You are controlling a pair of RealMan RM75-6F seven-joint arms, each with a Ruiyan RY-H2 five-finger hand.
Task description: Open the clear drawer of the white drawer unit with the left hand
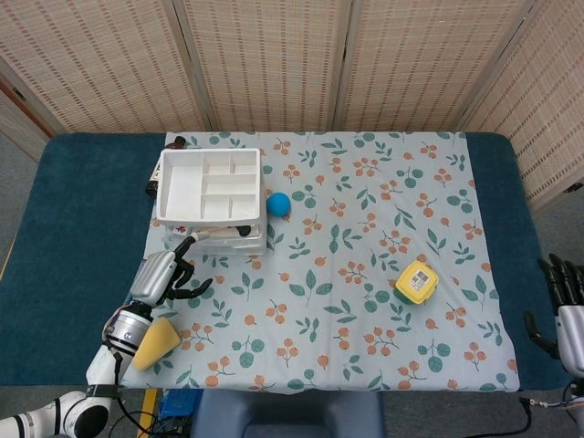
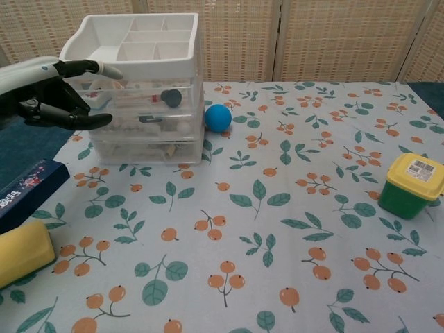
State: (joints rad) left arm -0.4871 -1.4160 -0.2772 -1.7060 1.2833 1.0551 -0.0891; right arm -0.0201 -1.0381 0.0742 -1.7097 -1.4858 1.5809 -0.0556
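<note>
Overhead, showing the drawer unit [image 1: 212, 203] at ten o'clock on the cloth [image 1: 347, 301], drawers closed, with the left hand [image 1: 165, 276] just off its seven o'clock corner, fingers spread and grasping nothing; right hand [image 1: 566, 306] at the four o'clock edge, released, fingers apart. Lower down, from the chest, catching the left hand [image 2: 52, 94] at nine o'clock of the unit [image 2: 139, 90], fingertips [image 2: 104, 69] reaching before the clear drawer [image 2: 142, 99], contact unclear; ball [image 2: 218, 117] at its three o'clock.
</note>
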